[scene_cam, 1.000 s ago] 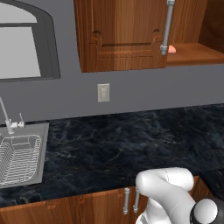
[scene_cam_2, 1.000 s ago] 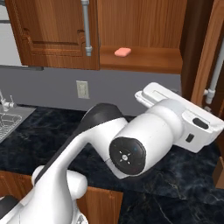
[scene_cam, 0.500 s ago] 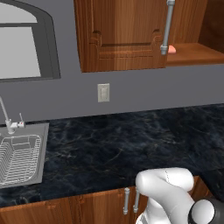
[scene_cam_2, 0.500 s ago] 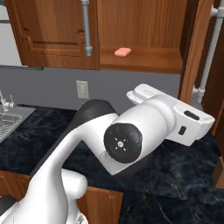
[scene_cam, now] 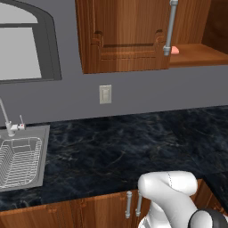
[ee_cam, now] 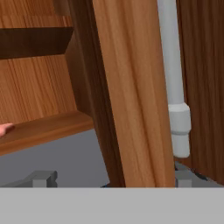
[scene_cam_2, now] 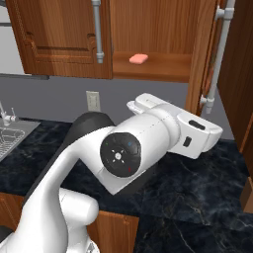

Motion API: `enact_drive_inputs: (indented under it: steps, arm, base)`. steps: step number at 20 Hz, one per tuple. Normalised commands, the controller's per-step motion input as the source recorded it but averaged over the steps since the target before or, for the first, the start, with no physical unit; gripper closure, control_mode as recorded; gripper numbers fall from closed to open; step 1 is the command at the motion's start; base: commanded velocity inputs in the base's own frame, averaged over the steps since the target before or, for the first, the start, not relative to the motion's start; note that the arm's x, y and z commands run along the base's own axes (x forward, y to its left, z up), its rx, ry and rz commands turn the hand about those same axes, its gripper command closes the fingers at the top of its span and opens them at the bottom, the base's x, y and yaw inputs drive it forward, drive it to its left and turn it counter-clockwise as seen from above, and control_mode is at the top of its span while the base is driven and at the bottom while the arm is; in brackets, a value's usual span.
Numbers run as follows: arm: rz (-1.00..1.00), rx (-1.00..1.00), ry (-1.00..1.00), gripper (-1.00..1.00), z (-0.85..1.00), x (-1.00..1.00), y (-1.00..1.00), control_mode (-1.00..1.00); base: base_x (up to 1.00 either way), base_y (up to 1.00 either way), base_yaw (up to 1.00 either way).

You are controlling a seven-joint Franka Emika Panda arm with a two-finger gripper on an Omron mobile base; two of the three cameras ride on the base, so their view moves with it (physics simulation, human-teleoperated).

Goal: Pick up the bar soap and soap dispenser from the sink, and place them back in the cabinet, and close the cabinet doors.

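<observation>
The arm reached across the centre of the right base view toward the right cabinet door, over the dark worktop. The hand stood spread wide and empty at the bottom of the hand view, straddling the door's edge beside its silver handle. The bar soap lay on the cabinet shelf, upper centre.

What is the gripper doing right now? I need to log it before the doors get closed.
Gripper: open and holding nothing, its fingertips spread to either side of the right cabinet door's edge.
</observation>
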Motion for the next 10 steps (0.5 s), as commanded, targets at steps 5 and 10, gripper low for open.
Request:
enact_drive_inputs:
  steps: [5, 10]
  arm:
    - [0.02, 0.0, 0.0, -1.0, -0.01, 0.27, 0.32, -1.0]
    - [0.02, 0.0, 0.0, -1.0, -0.01, 0.28, 0.32, -1.0]
  base:
    - [0.0, 0.0, 0.0]
    - [0.0, 0.0, 0.0]
